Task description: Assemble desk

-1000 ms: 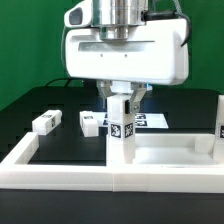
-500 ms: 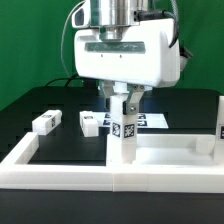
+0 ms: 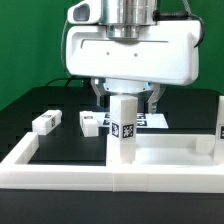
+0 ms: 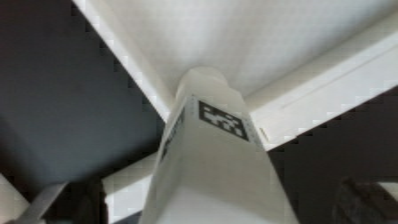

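**Item: desk leg, upright.** White block leg (image 3: 122,125) with a black-and-white tag on its face, standing vertical on the near corner of the tabletop panel (image 3: 175,152). In the wrist view the leg (image 4: 217,160) rises straight toward the camera, with the panel's pale ribs behind it. Whether it is fully seated in its hollow cannot be told.

**Item: second upright leg** (image 3: 220,120). Stands at the panel's far end, at the exterior view's right edge.

**Item: claw.** Gripper (image 3: 126,98) released. The jaws are spread wide, with grey fingers (image 3: 101,92) on either side of the leg's top and a gap on each side. Nothing is held.

**Item: loose legs, two.** One leg (image 3: 45,122) and another (image 3: 90,122) lie on the black table (image 3: 40,100), well apart from the panel, toward the exterior view's left.

**Item: marker board** (image 3: 152,120). Lies flat behind the standing leg.

**Item: white rim** (image 3: 60,172). Frames the near edge.

**Handling note (judgement).** The step appears to be letting go of a leg just set in place.
- Draw the claw away straight along the leg's axis.
- Keep the jaws wide and centred so neither finger brushes the top and tips or loosens the leg.
- Clear the leg's full height before any sideways travel toward the loose legs.
- If the leg leans once it stands free, regrip it low and reseat it.
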`<state>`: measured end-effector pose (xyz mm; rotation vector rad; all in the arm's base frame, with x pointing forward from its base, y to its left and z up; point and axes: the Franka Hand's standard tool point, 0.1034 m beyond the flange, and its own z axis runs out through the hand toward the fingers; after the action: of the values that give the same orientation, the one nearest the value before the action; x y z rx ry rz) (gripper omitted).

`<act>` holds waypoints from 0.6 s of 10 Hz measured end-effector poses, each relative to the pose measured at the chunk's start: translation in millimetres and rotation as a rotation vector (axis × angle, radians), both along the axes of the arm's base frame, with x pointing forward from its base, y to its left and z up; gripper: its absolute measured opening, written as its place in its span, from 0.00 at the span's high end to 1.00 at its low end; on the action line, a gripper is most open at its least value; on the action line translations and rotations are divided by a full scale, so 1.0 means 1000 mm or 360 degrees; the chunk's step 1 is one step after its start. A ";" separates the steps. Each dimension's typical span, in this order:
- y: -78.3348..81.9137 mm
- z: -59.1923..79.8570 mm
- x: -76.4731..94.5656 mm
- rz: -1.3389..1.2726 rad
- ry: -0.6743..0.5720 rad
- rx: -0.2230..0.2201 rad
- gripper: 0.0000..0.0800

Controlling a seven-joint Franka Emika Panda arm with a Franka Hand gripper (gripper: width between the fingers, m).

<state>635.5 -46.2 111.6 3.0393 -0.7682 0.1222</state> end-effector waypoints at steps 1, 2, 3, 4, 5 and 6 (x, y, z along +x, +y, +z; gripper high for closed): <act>-0.001 0.000 0.000 0.0153 0.0004 -0.0014 0.19; 0.000 0.000 0.000 0.0298 0.0010 -0.0031 0.19; 0.003 -0.001 0.000 0.0470 0.0023 -0.0060 0.19; 0.004 -0.001 -0.001 0.0666 0.0035 -0.0082 0.19; 0.004 0.001 0.000 0.0848 0.0041 -0.0093 0.19; 0.003 0.003 0.000 0.1051 0.0057 -0.0116 0.19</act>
<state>635.5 -42.8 114.2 3.0725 0.2589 0.0908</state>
